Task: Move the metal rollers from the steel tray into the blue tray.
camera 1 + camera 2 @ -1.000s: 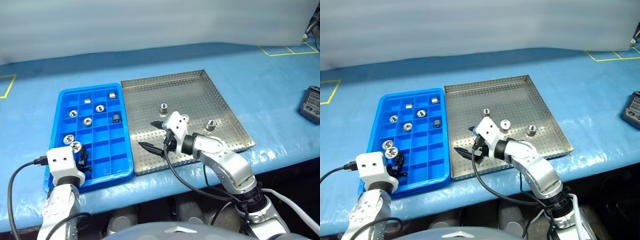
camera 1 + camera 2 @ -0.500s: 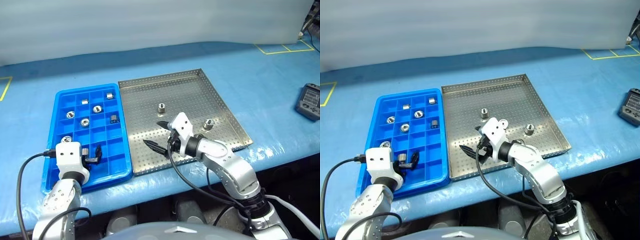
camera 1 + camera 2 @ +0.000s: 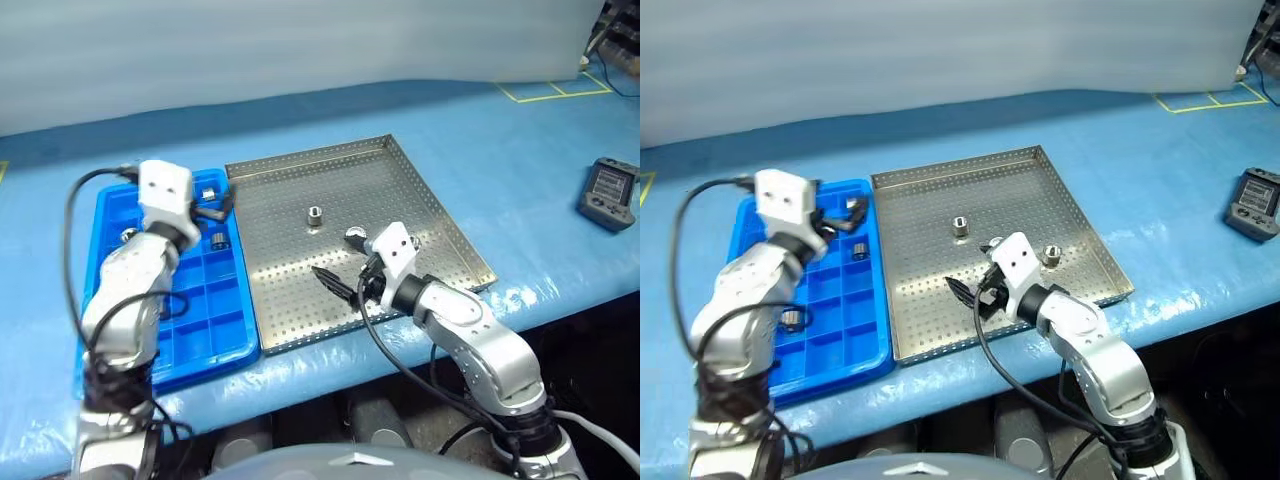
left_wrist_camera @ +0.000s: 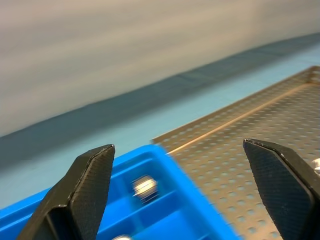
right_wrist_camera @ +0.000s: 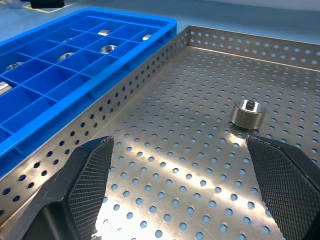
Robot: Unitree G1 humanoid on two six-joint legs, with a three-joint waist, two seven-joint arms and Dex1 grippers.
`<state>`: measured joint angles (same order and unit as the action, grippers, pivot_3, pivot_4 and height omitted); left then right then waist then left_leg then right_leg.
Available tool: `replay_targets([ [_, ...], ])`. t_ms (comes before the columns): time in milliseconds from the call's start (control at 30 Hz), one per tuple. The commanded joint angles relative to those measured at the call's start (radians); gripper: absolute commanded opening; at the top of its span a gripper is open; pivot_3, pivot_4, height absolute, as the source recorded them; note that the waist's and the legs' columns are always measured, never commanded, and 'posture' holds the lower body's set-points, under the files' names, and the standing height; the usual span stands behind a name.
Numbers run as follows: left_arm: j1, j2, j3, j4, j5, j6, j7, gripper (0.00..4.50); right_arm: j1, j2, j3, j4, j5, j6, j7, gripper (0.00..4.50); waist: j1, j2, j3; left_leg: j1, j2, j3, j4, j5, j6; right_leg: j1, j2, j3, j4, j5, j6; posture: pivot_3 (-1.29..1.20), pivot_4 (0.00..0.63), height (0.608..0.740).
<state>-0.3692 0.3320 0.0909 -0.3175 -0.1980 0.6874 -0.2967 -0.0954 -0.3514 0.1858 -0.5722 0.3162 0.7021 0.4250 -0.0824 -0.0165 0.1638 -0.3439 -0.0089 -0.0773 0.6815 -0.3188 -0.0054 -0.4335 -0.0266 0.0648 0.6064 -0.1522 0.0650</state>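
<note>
A blue-covered table [image 3: 520, 200] carried both trays before a pale backdrop. Nearest, the right gripper [image 3: 345, 278] hovered over the steel tray [image 3: 400, 180], its jaws spread and empty, much as a second earlier. The left gripper [image 3: 213, 207] had risen from the blue tray's [image 3: 215, 340] near end to its far end, its jaws now wide apart. Three metal rollers [image 3: 960, 226] remained on the steel tray; others sat in blue compartments. No writing was readable.

We see the left arm [image 3: 140, 270] cover part of the blue tray [image 3: 215, 330]. The roller [image 4: 145, 187] there looks blurry.
</note>
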Motion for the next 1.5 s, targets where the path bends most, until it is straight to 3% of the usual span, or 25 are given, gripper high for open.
replay_targets([
  [33, -0.109, -0.026, -0.080, 0.173, 0.004, -0.047, -0.061, 4.48, 0.020, 0.008, -0.028, -0.062, -0.007, -0.014, -0.038, 4.50, -0.017, 0.000, 0.000, 0.000, 0.000, 0.000, 0.000, 0.000, 0.000, 0.000, 0.000, 0.000, 0.000, 0.000, 0.001, -0.22, 0.150, 0.740],
  [433, -0.355, -0.159, -0.094, 0.731, 0.052, -0.236, -0.016, 4.48, 0.090, 0.027, -0.035, -0.118, -0.020, -0.017, -0.102, 4.50, -0.121, 0.000, 0.000, -0.001, 0.000, 0.002, 0.000, -0.002, 0.002, -0.002, 0.000, 0.003, 0.001, 0.000, 0.004, -0.31, 0.150, 0.740],
  [633, -0.379, -0.171, -0.098, 0.858, 0.079, -0.266, 0.015, 4.48, 0.089, 0.029, -0.032, -0.118, -0.020, -0.020, -0.108, 4.50, -0.161, 0.000, 0.000, -0.001, 0.000, 0.002, 0.000, -0.002, 0.002, -0.002, 0.000, 0.004, 0.001, 0.000, 0.006, -0.31, 0.150, 0.740],
  [867, -0.351, -0.165, -0.092, 0.886, 0.107, -0.239, 0.050, 4.48, 0.086, 0.027, -0.033, -0.113, -0.020, -0.022, -0.104, 4.50, -0.174, 0.000, 0.000, -0.001, 0.000, 0.002, 0.000, -0.002, 0.002, -0.002, 0.000, 0.004, 0.001, 0.000, 0.006, -0.31, 0.150, 0.740],
  [967, -0.325, -0.164, -0.096, 0.859, 0.106, -0.212, 0.039, 3.87, 0.083, 0.026, -0.031, -0.110, -0.020, -0.021, -0.102, 4.50, -0.174, 0.000, 0.000, -0.001, 0.000, 0.002, 0.000, -0.002, 0.002, -0.002, 0.000, 0.004, 0.001, 0.000, 0.007, -0.30, 0.150, 0.740],
  [1200, -0.262, -0.155, -0.116, 0.752, 0.107, -0.136, 0.008, 1.70, 0.072, 0.028, -0.020, -0.102, -0.020, -0.021, -0.096, 4.50, -0.172, 0.000, 0.000, 0.000, 0.000, 0.002, 0.000, -0.002, 0.002, -0.002, 0.000, 0.005, 0.002, 0.000, 0.007, -0.29, 0.150, 0.740],
  [1500, -0.178, -0.219, 0.008, 0.385, -0.014, -0.151, 0.054, 1.71, 0.045, 0.029, -0.001, -0.090, -0.018, -0.020, -0.077, 4.50, -0.162, 0.000, 0.001, -0.004, 0.000, 0.002, 0.000, -0.002, 0.002, -0.006, 0.000, 0.005, 0.003, 0.000, 0.007, -0.26, 0.150, 0.740],
])
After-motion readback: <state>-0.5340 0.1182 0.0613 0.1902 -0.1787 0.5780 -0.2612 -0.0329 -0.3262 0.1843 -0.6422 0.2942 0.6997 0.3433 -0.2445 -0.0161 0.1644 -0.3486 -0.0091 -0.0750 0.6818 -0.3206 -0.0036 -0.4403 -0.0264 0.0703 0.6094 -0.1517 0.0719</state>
